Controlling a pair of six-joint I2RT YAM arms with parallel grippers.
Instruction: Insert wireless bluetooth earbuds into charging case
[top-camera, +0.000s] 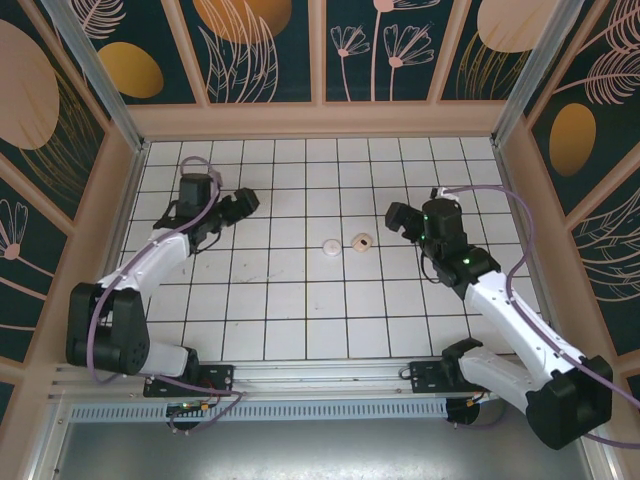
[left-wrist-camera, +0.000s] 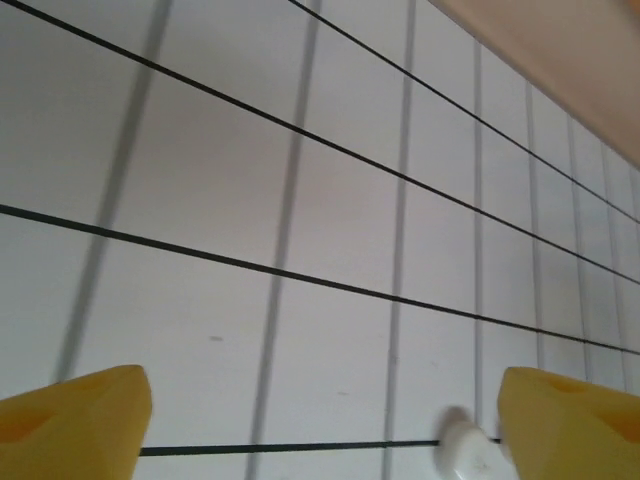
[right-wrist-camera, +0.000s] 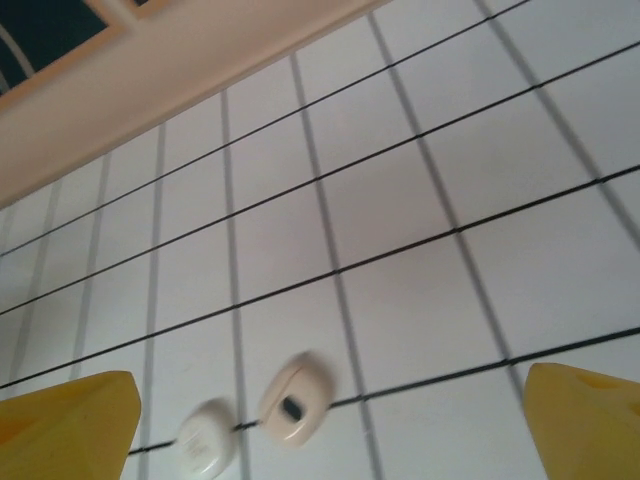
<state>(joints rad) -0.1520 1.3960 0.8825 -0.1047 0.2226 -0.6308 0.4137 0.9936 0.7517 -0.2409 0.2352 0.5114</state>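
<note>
Sitting mid-table side by side are a white piece (top-camera: 330, 245) on the left and a pink piece (top-camera: 361, 241) on the right. They're close but apart, each much smaller than one tile. From above they're too small to tell earbud from case part.

The right wrist view gets closer. The pink one is an oval shell with a dark slot in it. The white one is a plain oval just left of it, slightly blurred, with no detail readable.

The left wrist view catches a white blob at the bottom edge, cut off by the frame, just beside one yellow finger (left-wrist-camera: 560, 420). They don't touch.

Left gripper (left-wrist-camera: 325, 415): jaws wide, with just bare tile between the fingers apart from that blob off to one side. From above it sits left of the pieces and a bit farther back, well apart from them.

Right gripper (right-wrist-camera: 335, 415): also wide and empty, sitting right of the pieces with a gap to the pink one.

The yellow fingers are cropped at the bottom corners of both wrist views. From above the finger ends are dark and hard to separate from the gripper bodies.

The table (top-camera: 300, 310) is a white grid.
</note>
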